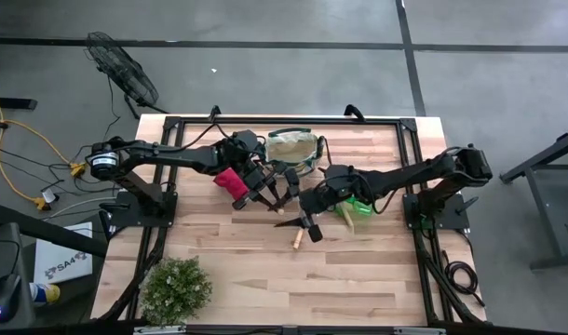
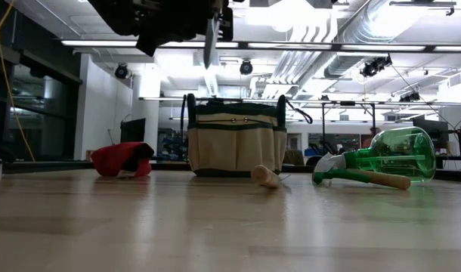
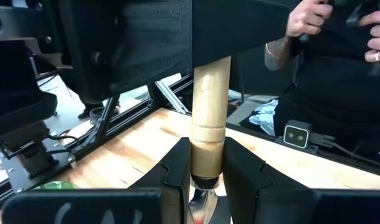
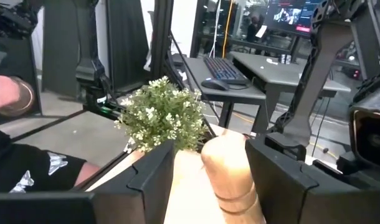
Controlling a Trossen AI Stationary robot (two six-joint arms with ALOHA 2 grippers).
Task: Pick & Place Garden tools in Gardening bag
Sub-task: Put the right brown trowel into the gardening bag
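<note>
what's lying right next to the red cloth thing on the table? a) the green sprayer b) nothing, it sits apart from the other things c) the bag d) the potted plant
b: in the low view the red cloth thing lies alone on the wood, with a clear gap to the bag; the green sprayer is far across the table and the potted plant sits at a front corner.

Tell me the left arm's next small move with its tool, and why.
Probably hold it still until the right gripper closes on it, then let go. The left gripper grips a wooden-handled tool lifted off the table, and the right gripper's open fingers are around its handle.
</note>
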